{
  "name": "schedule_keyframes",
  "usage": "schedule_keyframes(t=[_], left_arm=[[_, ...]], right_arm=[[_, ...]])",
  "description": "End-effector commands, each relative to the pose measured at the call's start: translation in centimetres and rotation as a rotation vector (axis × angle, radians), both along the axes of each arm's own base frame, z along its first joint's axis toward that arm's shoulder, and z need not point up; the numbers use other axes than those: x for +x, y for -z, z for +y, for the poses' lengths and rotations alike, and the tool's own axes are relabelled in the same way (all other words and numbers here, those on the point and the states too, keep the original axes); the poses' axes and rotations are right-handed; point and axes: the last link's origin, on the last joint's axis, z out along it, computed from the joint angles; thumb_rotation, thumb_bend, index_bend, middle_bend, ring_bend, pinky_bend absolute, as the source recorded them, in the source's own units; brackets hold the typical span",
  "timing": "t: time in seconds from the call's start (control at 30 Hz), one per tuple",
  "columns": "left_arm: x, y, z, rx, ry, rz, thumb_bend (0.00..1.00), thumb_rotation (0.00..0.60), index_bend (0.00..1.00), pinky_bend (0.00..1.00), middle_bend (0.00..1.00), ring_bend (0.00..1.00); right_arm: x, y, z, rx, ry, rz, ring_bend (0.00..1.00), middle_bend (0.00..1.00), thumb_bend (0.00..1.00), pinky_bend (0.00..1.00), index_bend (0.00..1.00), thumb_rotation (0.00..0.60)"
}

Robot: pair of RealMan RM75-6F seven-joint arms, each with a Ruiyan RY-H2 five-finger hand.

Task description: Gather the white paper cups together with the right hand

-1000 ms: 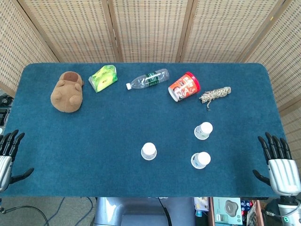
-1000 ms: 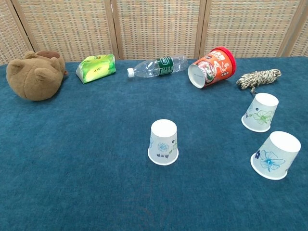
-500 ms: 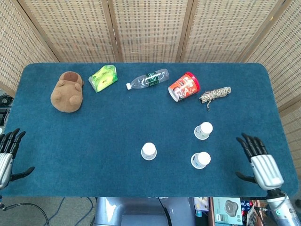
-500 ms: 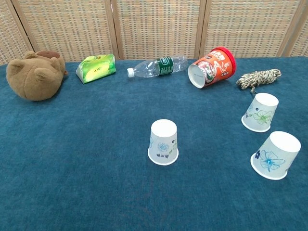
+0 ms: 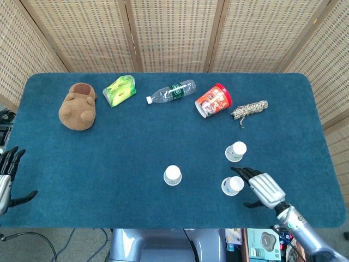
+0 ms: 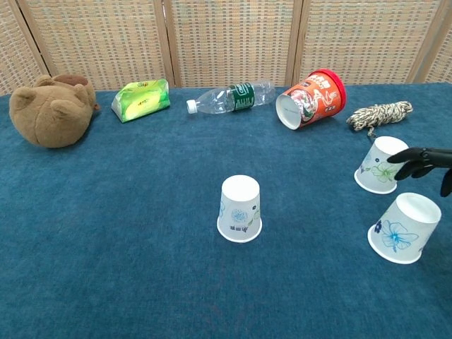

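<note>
Bare cloth point(image 5: 120, 158) lies open from the middle cup point(image 5: 172, 175) leftward and toward the front edge; the right hand point(image 5: 263, 189) sits just beside the near cup point(image 5: 233, 185), the far cup point(image 5: 236, 151) close behind. The toy point(image 5: 79, 106), packet point(image 5: 119, 90), bottle point(image 5: 171, 91), tub point(image 5: 214, 100) and twine point(image 5: 248, 109) line the back.

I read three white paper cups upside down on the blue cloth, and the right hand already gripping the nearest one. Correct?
Not quite. The three white paper cups do stand upside down on the blue cloth, but the right hand grips none: in the head view it is open beside the nearest cup.
</note>
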Motion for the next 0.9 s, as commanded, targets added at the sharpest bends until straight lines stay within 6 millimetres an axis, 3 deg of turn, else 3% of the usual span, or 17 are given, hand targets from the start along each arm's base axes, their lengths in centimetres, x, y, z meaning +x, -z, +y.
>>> schedule_keyframes(t=[0.03,0.17,0.4,0.57,0.73,0.9], left_arm=[[0.0,-0.1,0.1,0.004,-0.004,-0.001,0.16,0.600,0.00,0.00,0.00,0.00],[-0.2,-0.1,0.2,0.004,-0.011,-0.003,0.16,0.600,0.00,0.00,0.00,0.00],[-0.4,-0.2,0.6,-0.002,-0.020,-0.005,0.16,0.600,0.00,0.00,0.00,0.00],[-0.5,-0.2,0.6,-0.010,-0.030,-0.010,0.16,0.600,0.00,0.00,0.00,0.00],[-0.6,0.0,0.8,-0.020,-0.040,-0.010,0.16,0.600,0.00,0.00,0.00,0.00],[-0.7,0.3,1.0,-0.034,-0.051,-0.007,0.16,0.600,0.00,0.00,0.00,0.00]], right_arm=[[0.5,0.8,-0.7,0.003,-0.017,-0.002,0.24,0.30,0.24,0.41,0.13,0.600],[0.9,2.1,-2.0,0.010,-0.025,0.027,0.27,0.33,0.28,0.45,0.19,0.600],[1.0,3.2,-2.8,-0.002,-0.020,0.042,0.44,0.51,0.35,0.63,0.40,0.600],[1.1,3.5,-3.2,-0.012,-0.021,0.032,0.48,0.55,0.39,0.68,0.45,0.600],[2.3,2.2,-3.5,-0.037,-0.050,-0.010,0.48,0.56,0.40,0.68,0.45,0.600],[6.1,-1.1,-6.2,-0.137,-0.138,-0.037,0.48,0.56,0.40,0.68,0.45,0.600]])
